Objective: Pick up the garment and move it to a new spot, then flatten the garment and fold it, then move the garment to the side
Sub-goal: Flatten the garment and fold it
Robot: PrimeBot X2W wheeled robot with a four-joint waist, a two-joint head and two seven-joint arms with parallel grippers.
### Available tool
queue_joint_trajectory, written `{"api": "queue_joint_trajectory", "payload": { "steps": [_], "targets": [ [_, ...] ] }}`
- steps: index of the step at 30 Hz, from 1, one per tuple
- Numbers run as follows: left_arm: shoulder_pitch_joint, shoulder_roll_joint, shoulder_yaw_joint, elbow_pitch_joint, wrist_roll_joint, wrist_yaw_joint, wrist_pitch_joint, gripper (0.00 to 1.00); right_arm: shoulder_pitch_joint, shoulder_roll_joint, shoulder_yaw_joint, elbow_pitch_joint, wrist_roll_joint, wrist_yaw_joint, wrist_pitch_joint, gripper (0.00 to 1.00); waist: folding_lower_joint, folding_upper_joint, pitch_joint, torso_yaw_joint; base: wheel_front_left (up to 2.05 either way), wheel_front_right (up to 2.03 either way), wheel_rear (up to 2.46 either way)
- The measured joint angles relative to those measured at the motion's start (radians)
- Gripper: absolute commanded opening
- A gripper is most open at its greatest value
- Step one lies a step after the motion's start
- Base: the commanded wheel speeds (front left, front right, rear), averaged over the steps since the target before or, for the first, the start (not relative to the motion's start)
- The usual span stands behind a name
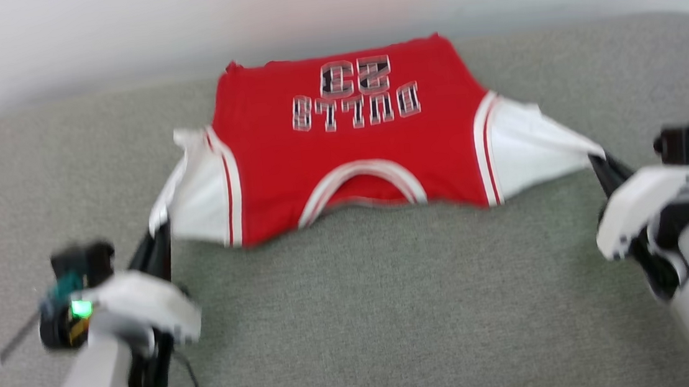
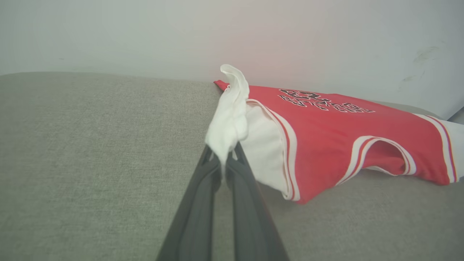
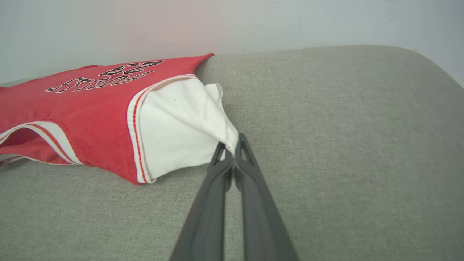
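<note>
Jersey (image 1: 353, 149) lies lettering-up on the grey cushion (image 1: 392, 314), collar toward me, hem up by the wall (image 1: 303, 10). My left gripper (image 2: 225, 159) is pinched tight on the bunched left sleeve (image 2: 228, 123). My right gripper (image 3: 232, 149) is clamped on the right sleeve (image 3: 177, 134) tip. The cloth is stretched wide between them.
</note>
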Motion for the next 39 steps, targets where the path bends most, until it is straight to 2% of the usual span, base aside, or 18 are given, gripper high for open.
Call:
{"api": "queue_joint_trajectory", "payload": {
  "steps": [9, 15, 21, 26, 27, 28, 29, 34, 39],
  "targets": [
    [0.39, 0.029, 0.066, -0.255, 0.03, 0.093, 0.0, 0.0, 0.301, -0.033, -0.04, -0.134, 0.005, 0.0, 0.001, 0.0, -0.0001, 0.0001, -0.121, -0.006, 0.0, 0.0, 0.0],
    [0.605, 0.049, 0.074, -0.444, 0.03, 0.17, 0.047, 0.0, 0.548, -0.034, -0.144, -0.289, -0.043, 0.0, 0.054, 0.0, -0.0002, 0.0001, -0.179, 0.001, 0.0, 0.0, 0.0],
    [0.756, 0.063, 0.082, -0.596, 0.026, 0.239, 0.105, 0.0, 0.775, 0.021, -0.295, -0.511, -0.138, 0.0, 0.173, 0.0, -0.0001, 0.0001, -0.187, 0.012, 0.0, 0.0, 0.0],
    [0.793, 0.06, 0.074, -0.674, 0.021, 0.263, 0.128, 0.0, 0.882, 0.09, -0.368, -0.679, -0.199, 0.0, 0.307, 0.02, -0.0001, 0.0, -0.176, 0.02, 0.0, 0.0, 0.0],
    [0.792, 0.058, 0.069, -0.688, 0.025, 0.263, 0.13, 0.0, 0.887, 0.1, -0.378, -0.709, -0.21, 0.0, 0.319, 0.27, -0.0001, 0.0001, -0.172, 0.022, 0.0, 0.0, 0.0],
    [0.79, 0.055, 0.064, -0.699, 0.029, 0.264, 0.131, 0.0, 0.885, 0.109, -0.388, -0.74, -0.218, 0.0, 0.327, 0.92, -0.0001, 0.0001, -0.168, 0.023, 0.0, 0.0, 0.0],
    [0.787, 0.053, 0.059, -0.711, 0.031, 0.266, 0.134, 0.0, 0.882, 0.116, -0.394, -0.768, -0.222, 0.0, 0.331, 1.0, 0.0, 0.0001, -0.162, 0.024, 0.0, 0.0, 0.0],
    [0.744, 0.052, 0.046, -0.776, 0.052, 0.271, 0.127, 0.0, 0.762, 0.145, -0.447, -0.845, -0.226, 0.0, 0.304, 1.0, 0.0001, 0.0, -0.111, 0.029, 0.0, 0.0, 0.0],
    [0.663, 0.035, 0.018, -0.835, 0.079, 0.262, 0.105, 0.0, 0.553, 0.114, -0.483, -0.812, -0.205, 0.0, 0.285, 1.0, 0.0002, 0.0001, -0.037, 0.059, 0.0, 0.0, 0.0]
  ]
}}
